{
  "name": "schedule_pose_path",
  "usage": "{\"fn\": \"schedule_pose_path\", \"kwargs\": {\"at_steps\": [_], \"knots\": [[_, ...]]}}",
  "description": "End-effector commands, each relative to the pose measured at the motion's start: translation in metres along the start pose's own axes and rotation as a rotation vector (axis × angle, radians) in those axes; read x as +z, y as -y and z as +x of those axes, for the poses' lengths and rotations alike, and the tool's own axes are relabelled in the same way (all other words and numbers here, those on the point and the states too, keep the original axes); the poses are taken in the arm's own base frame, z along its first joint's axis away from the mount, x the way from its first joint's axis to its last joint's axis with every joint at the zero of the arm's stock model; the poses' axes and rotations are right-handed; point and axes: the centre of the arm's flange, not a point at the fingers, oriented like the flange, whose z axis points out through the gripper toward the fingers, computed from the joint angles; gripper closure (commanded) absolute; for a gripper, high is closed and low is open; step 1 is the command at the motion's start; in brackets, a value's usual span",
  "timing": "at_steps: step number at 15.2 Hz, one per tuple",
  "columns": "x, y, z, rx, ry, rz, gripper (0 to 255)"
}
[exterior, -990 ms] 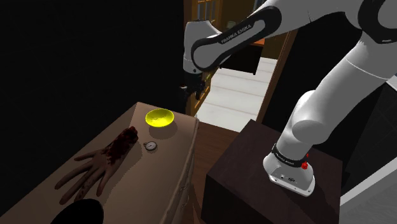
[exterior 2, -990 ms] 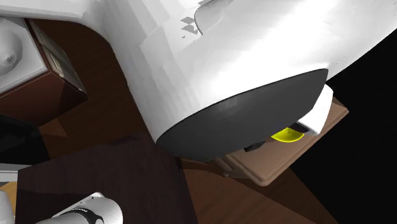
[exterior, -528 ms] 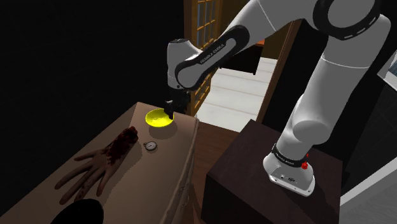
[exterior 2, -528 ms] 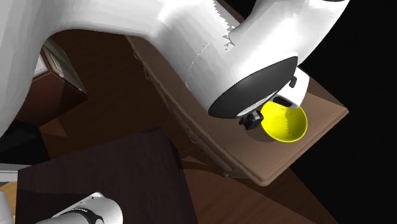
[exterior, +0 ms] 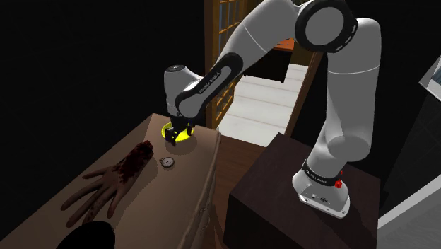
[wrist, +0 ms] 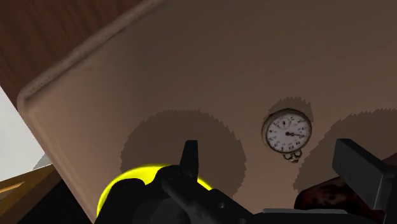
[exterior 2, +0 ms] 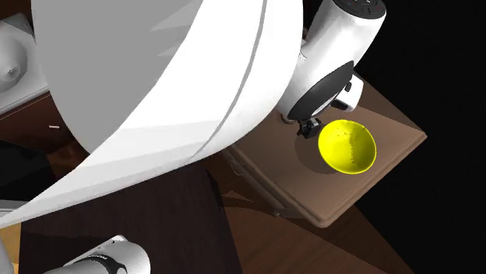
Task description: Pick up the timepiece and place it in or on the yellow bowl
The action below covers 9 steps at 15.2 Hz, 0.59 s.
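Yellow round bowl (exterior 2: 347, 148) nr round white-faced watch (wrist: 287, 132).

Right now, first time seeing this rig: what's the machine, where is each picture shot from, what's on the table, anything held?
It is a white robot arm on a dark box. One picture looks down from beside that box, one from above and close to the arm, one from a camera on its hand. On the brown table lie a yellow bowl, a small pocket watch and a bloody fake hand. The black gripper hangs near the bowl, fingers apart, holding nothing.
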Motion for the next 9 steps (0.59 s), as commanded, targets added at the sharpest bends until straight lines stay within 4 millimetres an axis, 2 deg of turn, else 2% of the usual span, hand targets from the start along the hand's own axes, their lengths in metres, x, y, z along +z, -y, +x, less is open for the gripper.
{"fn": "schedule_pose_path", "kwargs": {"at_steps": [1, 9], "knots": [[0.023, 0.013, 0.01, -0.005, 0.002, -0.004, 0], [0.1, 0.066, 0.057, -0.023, 0.008, -0.018, 0]]}}
